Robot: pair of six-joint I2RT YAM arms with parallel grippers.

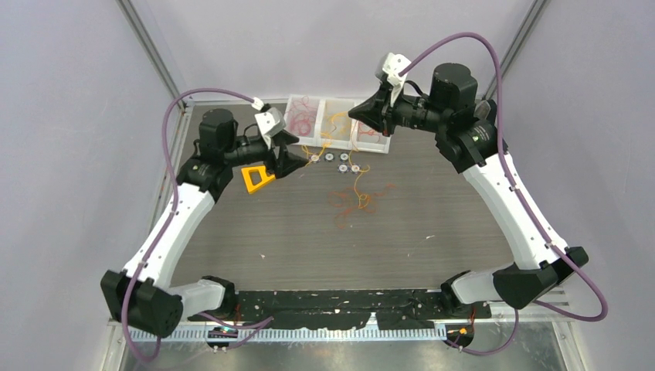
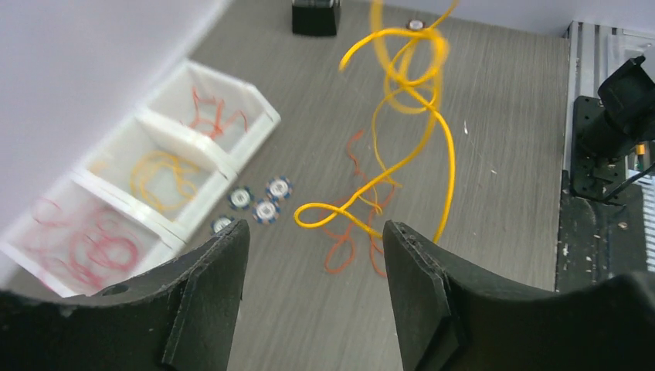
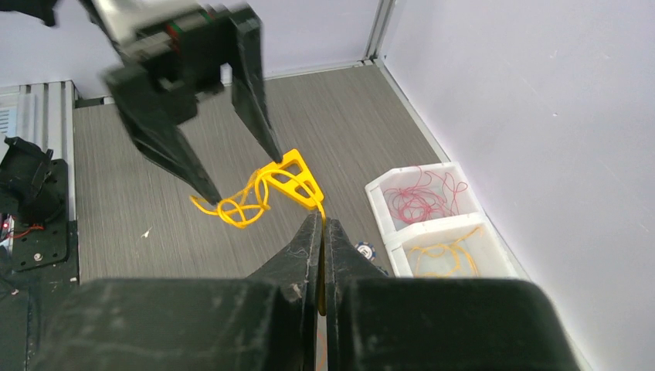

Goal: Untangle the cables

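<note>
My right gripper (image 3: pixel 322 220) is shut on a yellow cable (image 3: pixel 263 185), which runs from its jaws to a knotted loop (image 3: pixel 235 207). It hangs raised in front of the bins (image 1: pixel 354 113). My left gripper (image 2: pixel 315 232) is open with nothing between its fingers (image 2: pixel 216 286). In the right wrist view it (image 3: pixel 243 176) hovers with its tips on either side of that knot. The yellow cable (image 2: pixel 409 85) hangs in loops ahead of the left jaws. Thin orange-red cables (image 2: pixel 351 236) lie tangled on the table (image 1: pixel 351 202) below it.
A white three-part bin (image 1: pixel 351 143) at the back holds red and yellow cables. Several blue-and-white chips (image 1: pixel 336 159) lie in front of it. A yellow triangular frame (image 1: pixel 257 178) sits beside my left gripper (image 1: pixel 296 164).
</note>
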